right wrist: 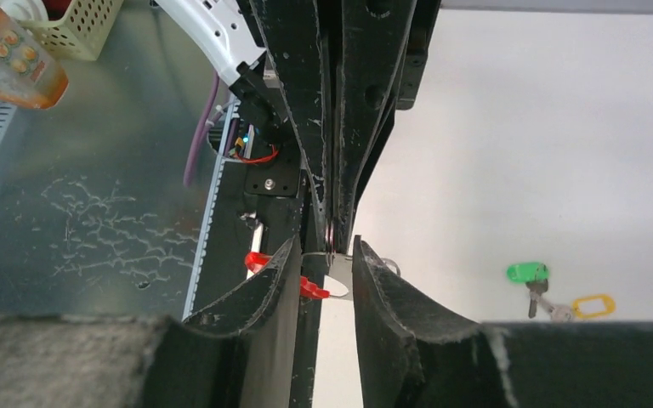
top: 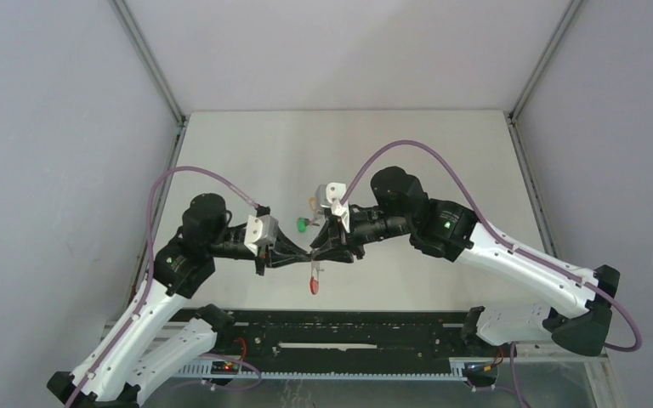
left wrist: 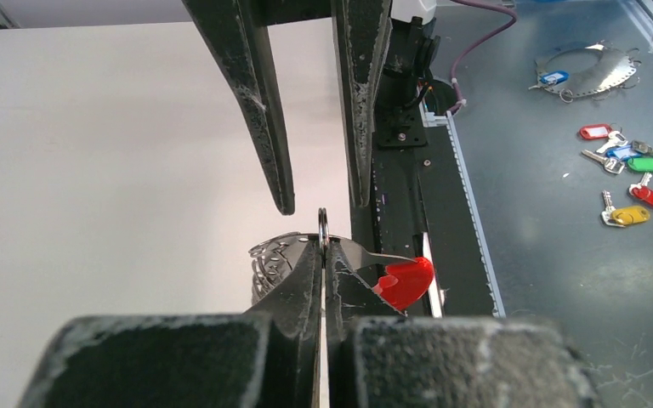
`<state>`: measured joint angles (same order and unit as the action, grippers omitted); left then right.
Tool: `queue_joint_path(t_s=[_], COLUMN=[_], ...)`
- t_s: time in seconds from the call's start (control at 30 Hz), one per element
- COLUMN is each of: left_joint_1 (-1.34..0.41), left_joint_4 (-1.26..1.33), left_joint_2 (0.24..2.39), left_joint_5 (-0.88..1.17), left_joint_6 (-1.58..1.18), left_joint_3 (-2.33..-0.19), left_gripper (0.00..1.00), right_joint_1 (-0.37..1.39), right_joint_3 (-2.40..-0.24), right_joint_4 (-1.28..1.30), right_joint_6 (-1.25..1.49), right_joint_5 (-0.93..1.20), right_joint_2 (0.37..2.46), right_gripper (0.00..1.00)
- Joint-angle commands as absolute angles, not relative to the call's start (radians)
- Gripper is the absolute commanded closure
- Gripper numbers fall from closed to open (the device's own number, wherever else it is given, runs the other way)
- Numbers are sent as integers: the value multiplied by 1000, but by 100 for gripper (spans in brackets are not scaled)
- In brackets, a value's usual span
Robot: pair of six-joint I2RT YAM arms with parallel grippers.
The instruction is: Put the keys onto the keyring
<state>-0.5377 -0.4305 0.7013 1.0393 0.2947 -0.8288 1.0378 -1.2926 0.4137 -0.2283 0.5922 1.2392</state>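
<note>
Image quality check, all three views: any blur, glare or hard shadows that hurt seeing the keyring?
Left wrist: the left gripper blurs toward the lens, but the keyring pinched at its tips is sharp. Right wrist: the right gripper is soft up close, while the green key behind it is crisp. Top external: even diffuse light and only soft shadows, but the keyring is tiny there.
</note>
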Motion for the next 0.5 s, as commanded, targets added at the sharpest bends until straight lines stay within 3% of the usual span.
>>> queue_joint_path(t_s=[0.0,0.47], left_joint_1=[-545,-545], left_joint_4=[-420,-427], left_joint_2=[695,685], left_joint_5=[1030,1035], left_joint_6=[318,313], left_joint_3=[-874,-880], left_gripper=[100,100], right_joint_1=[1057,1077], right_joint_3=[-1363,-1381], right_joint_4=[441,447], right_joint_6=[-285,-309], right_joint_5=[581,536], right_joint_2=[1239,1274], right_gripper=[64,69])
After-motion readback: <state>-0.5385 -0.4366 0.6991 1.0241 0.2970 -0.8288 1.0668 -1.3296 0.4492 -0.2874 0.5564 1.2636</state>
